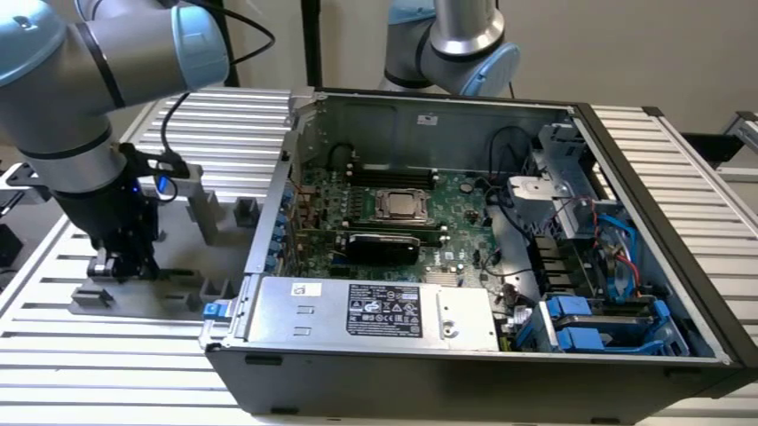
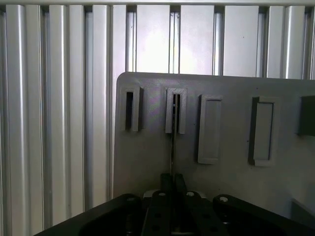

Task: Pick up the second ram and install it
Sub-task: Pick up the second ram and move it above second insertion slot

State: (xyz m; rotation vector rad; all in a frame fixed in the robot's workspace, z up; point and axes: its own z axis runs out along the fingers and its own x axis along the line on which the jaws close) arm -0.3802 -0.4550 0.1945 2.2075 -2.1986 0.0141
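Wrist view: the second ram stick [image 2: 173,142] shows edge-on as a thin dark strip standing in a grey holder [image 2: 147,152] slot, with the fingers [image 2: 166,183] pinched nearly closed on it.

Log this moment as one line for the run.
end effector: shut on second ram | ram seat: grey fixture slot | install: not done

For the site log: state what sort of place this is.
Probably a robotics lab or assembly test cell: an open computer case sits on a slatted aluminium table, and the gripper is closed on the second ram at a grey fixture plate.
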